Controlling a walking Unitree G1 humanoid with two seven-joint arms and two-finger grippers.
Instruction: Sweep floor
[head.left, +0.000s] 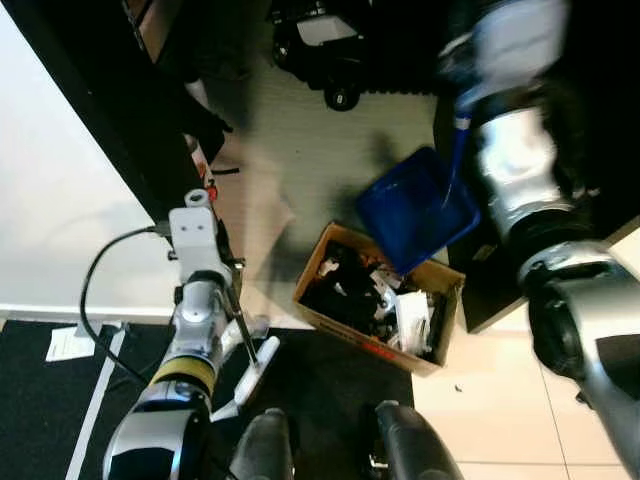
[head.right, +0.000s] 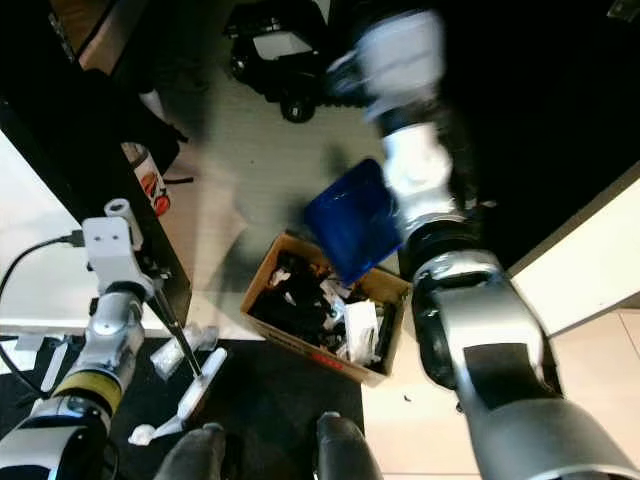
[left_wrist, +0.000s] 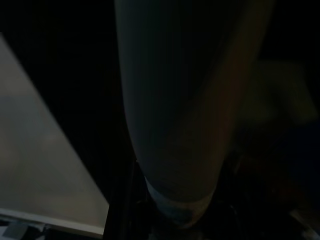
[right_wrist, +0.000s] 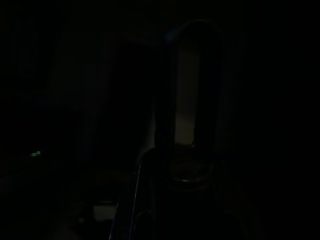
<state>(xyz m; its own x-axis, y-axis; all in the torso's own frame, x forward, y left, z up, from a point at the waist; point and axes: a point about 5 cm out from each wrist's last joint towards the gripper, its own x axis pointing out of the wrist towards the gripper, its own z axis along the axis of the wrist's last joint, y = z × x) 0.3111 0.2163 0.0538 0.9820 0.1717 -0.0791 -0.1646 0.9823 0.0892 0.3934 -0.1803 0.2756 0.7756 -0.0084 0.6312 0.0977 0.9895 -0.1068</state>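
A blue dustpan hangs tilted over the far corner of an open cardboard box, its lower edge just above the box's rim; the box stands on the floor where the pale grey strip meets a black mat, and it holds a jumble of black and white scraps. The dustpan's thin blue handle runs up to the right arm, which reaches forward and is blurred; the right gripper itself cannot be made out, so whether its fingers are apart or together cannot be told, and the right wrist view is almost black. On the other side, the left arm reaches forward beside a white wall, with a thin dark rod slanting from it to a white brush head on the mat. The left gripper's fingers cannot be told either. A dark wheeled object stands farther off on the grey floor.
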